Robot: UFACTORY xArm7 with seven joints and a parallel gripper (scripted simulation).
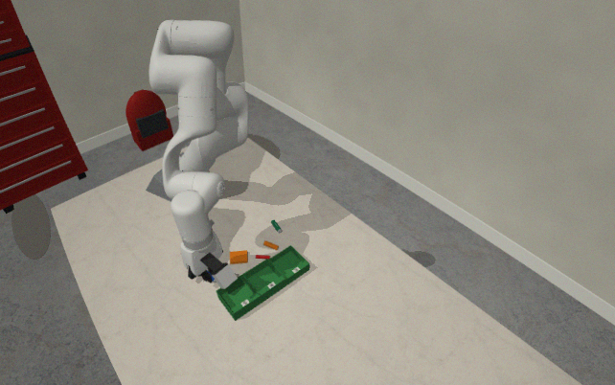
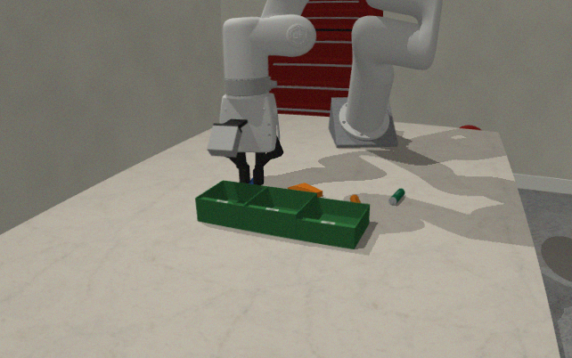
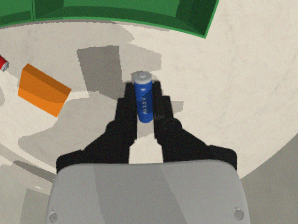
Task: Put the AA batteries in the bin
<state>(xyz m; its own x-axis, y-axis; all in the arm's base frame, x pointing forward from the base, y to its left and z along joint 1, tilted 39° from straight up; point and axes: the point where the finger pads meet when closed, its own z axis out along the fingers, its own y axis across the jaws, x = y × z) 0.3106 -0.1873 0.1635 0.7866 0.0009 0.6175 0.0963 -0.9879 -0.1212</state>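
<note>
My gripper (image 3: 144, 94) is down at the table top just behind the green three-compartment bin tray (image 2: 282, 214). Its black fingers are shut on a blue battery (image 3: 143, 98) with a grey cap, which lies on the table between the fingertips. In the exterior view the gripper (image 2: 250, 175) stands behind the tray's left compartment, and only a bit of blue shows. An orange battery (image 1: 270, 245) and a green battery (image 1: 276, 226) lie on the table beyond the tray. The white bin labels are too small to read.
An orange block (image 1: 239, 257) and a thin red thing (image 1: 262, 257) lie between the arm and the tray. The orange block also shows in the wrist view (image 3: 43, 90). A red tool cabinet and a red helmet stand off the table behind the arm.
</note>
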